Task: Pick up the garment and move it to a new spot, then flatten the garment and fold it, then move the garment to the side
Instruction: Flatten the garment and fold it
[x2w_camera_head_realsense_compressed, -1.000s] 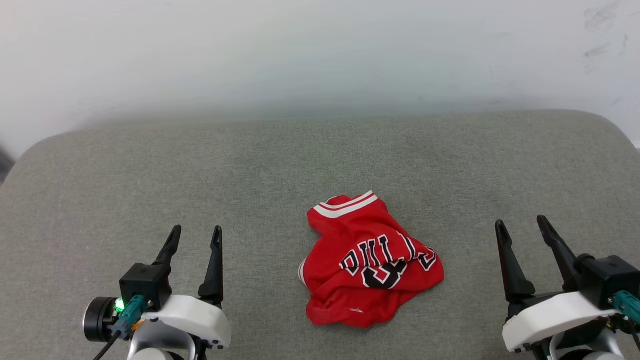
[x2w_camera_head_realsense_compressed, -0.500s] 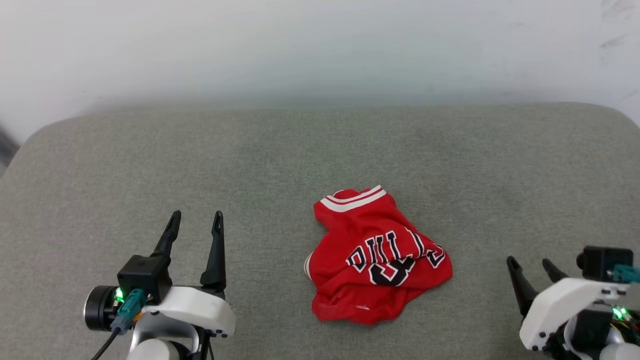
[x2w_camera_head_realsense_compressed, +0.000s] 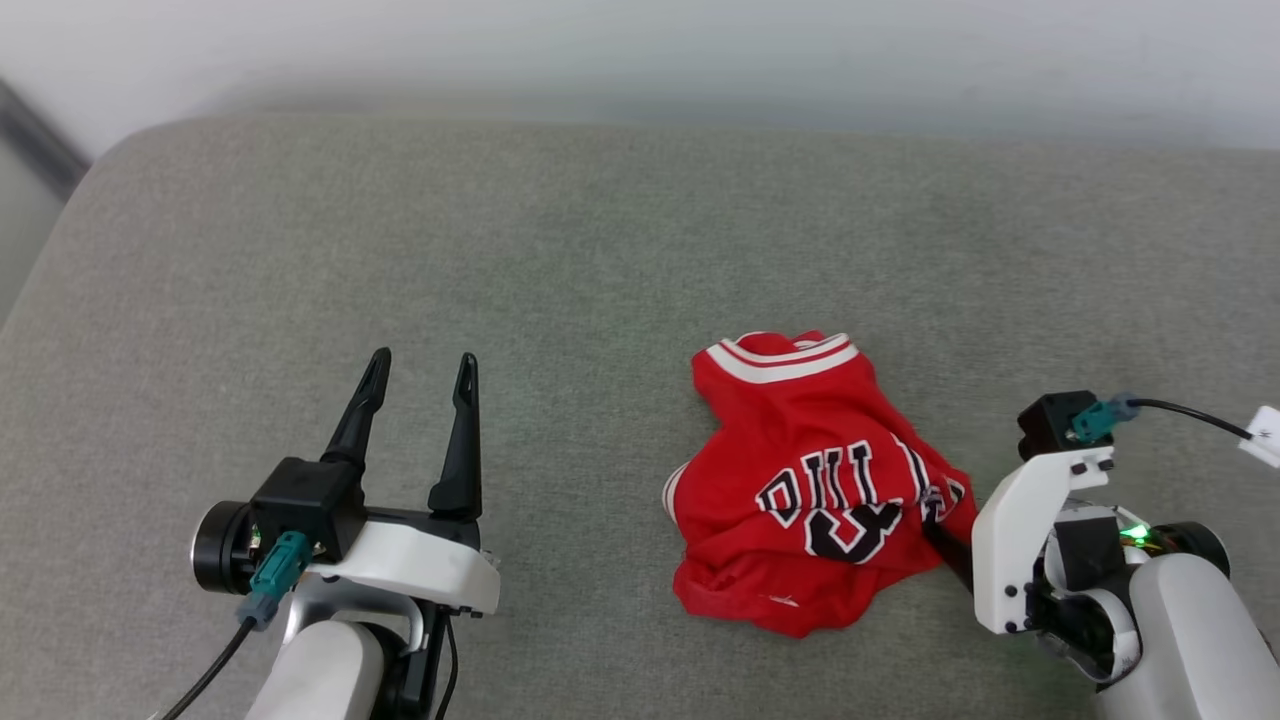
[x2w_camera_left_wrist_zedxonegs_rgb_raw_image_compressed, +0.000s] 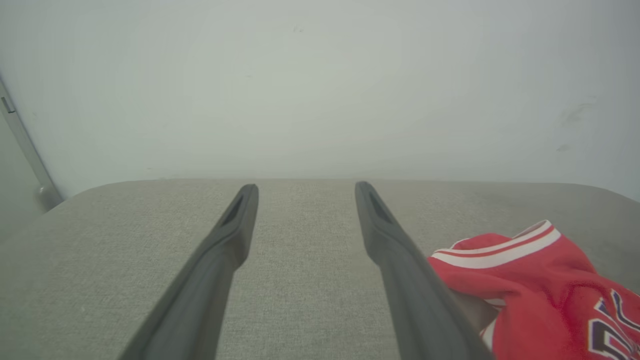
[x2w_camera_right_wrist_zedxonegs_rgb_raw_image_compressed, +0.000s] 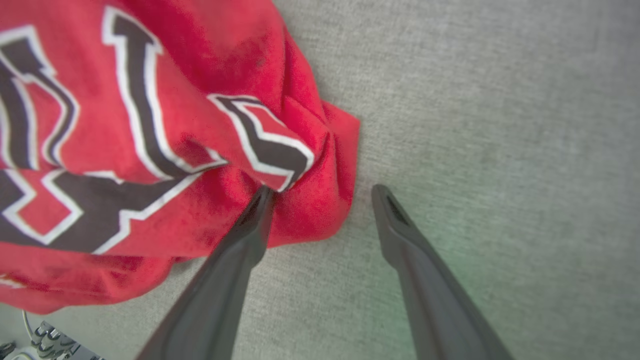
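We've dropped the right end effector (x2w_camera_right_wrist_zedxonegs_rgb_raw_image_compressed: 322, 192), jaws apart, onto the garment (x2w_camera_head_realsense_compressed: 800, 480) at its 4 o'clock edge; left end effector (x2w_camera_head_realsense_compressed: 420, 365) idle, apart; grab looks next.

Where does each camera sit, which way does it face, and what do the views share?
Head: on the head, looking down at the garment on the cushion; left gripper and right gripper show.
Left wrist: along its open fingers, over the cushion toward the wall.
Right wrist: down along its open fingers at the garment's edge.
Shared: the garment, in all three.
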